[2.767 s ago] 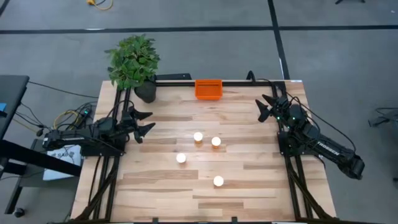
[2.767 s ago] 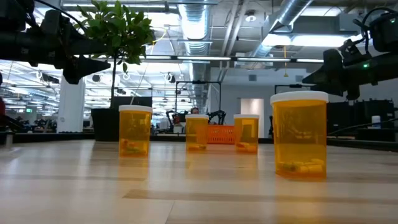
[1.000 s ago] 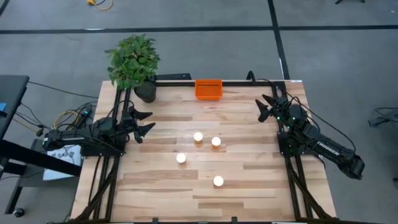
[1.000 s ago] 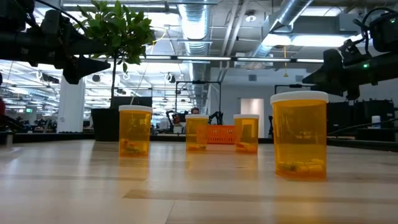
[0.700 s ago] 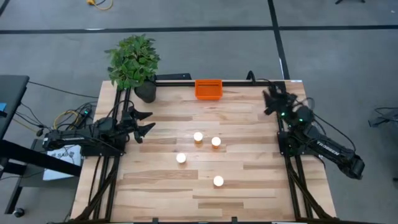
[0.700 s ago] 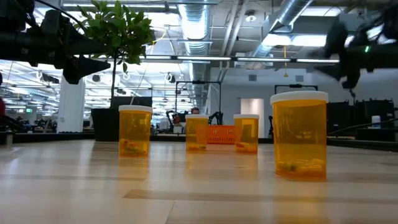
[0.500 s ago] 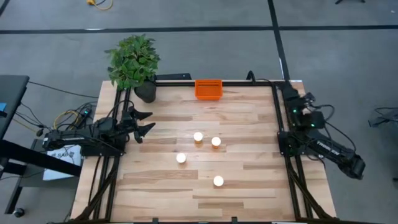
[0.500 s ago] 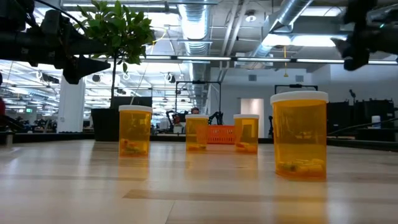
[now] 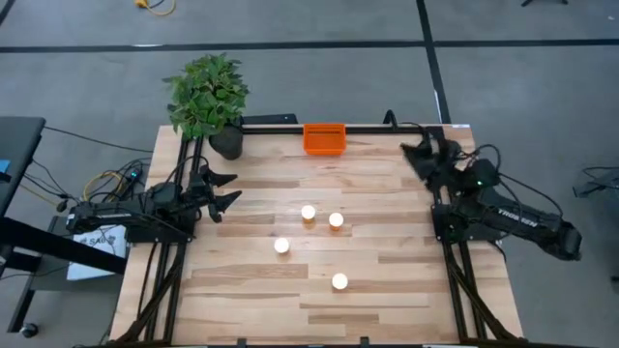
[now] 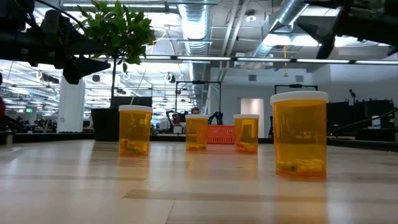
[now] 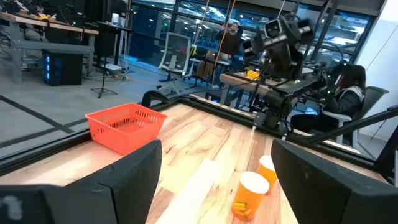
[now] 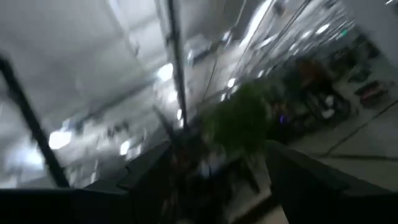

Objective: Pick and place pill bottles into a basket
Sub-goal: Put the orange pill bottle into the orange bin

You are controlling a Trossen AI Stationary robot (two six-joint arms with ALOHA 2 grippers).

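1. Plant pot (image 9: 225, 142) and its leafy plant sit at the worktop's (image 9: 387, 251) far left corner, just behind my left gripper (image 9: 224, 190), which waits over the left edge with its fingers spread and empty. From here I judge a careless reach toward the basket from that side could brush the foliage.

2. Pill bottles stand upright mid-worktop, none yet in the basket (image 9: 324, 138), which sits at the far edge near the middle: one bottle to the left (image 9: 281, 246), two close together behind it (image 9: 308, 213) (image 9: 336, 220), and one alone nearest the front (image 9: 339, 281). The close pair worries me most; I think wide fingers coming down on one could knock its neighbour over and send it rolling.

3. Basket is small and light-looking, so I expect a bottle dropped from height or off-centre could bounce out or shove it off the far edge.

4. Right gripper (image 9: 423, 154) is at the far right corner, raised, its wrist view smeared by motion. Its fingers look apart and carry nothing. Compared with a moment ago, this arm has swung outward and up from its earlier pose and its gripper now points toward the basket side; bottles, basket and left arm are unchanged.
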